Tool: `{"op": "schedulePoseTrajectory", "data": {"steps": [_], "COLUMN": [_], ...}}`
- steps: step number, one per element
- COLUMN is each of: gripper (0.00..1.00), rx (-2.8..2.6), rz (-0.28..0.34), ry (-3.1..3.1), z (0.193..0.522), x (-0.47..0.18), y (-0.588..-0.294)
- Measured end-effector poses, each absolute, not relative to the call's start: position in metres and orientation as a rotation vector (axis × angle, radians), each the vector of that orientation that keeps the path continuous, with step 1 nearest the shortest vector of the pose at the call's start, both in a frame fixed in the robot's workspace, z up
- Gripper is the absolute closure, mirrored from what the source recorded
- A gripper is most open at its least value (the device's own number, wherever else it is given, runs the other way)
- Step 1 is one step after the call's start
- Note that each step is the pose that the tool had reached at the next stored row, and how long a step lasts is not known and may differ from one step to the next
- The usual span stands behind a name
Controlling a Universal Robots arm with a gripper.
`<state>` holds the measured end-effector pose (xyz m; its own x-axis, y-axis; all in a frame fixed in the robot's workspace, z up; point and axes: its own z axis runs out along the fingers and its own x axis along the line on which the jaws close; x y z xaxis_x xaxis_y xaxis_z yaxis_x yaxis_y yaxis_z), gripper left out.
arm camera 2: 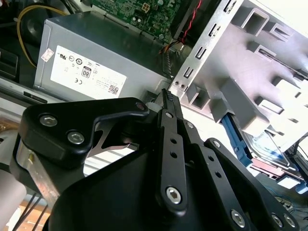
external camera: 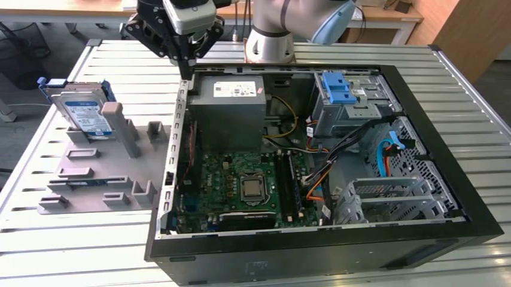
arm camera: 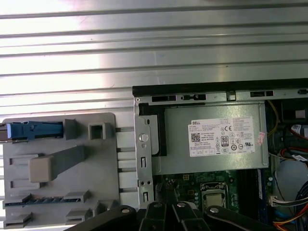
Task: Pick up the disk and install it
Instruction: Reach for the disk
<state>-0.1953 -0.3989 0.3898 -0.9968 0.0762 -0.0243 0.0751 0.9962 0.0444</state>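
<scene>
Exterior view, gripper [external camera: 190,72] empty with fingers pressed together over the computer case's [external camera: 319,240] upper-left corner, disk [external camera: 84,113] upright in grey fixture [external camera: 88,173] at the exterior view's upper left, second wrist view, gripper [arm camera 2: 168,95] near power supply [arm camera 2: 96,53], disk [arm camera 2: 263,144] behind fixture [arm camera 2: 250,67], first wrist view, disk [arm camera: 33,130] edge-on in fixture [arm camera: 96,168].

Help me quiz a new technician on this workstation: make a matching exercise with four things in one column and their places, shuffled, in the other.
Things
1. disk
2. power supply
3. hand
4. blue latch

Places
A. atop the grey metal cage inside the case
B. standing on edge in the grey holder, outside the case
C. above the case's wall, holding nothing
D. in the case's corner by the arm's base

Pairs: 1-B, 2-D, 3-C, 4-A
</scene>
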Motion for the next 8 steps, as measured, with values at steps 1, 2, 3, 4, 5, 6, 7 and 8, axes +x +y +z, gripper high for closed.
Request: {"op": "schedulePoseTrajectory", "data": {"steps": [1, 2, 3, 4, 5, 6, 7, 8], "gripper": [0.89, 0.89, 0.89, 0.89, 0.89, 0.89, 0.89, 0.89], "rx": [0.118, 0.118, 0.118, 0.118, 0.118, 0.118, 0.118, 0.118], "rz": [0.068, 0.068, 0.068, 0.068, 0.068, 0.068, 0.068, 0.068], "ry": [3.113, 3.113, 3.113, 3.113, 3.113, 3.113, 3.113, 3.113], "z": [0.3898, 0.3898, 0.3897, 0.3897, 0.3897, 0.3897, 0.3897, 0.3897], "x": [-0.1957, -0.1960, -0.1964, -0.1967, -0.1969, -0.1973, -0.1975, -0.1978], "y": [-0.3989, -0.3989, -0.3989, -0.3989, -0.3989, -0.3989, -0.3989, -0.3989]}}
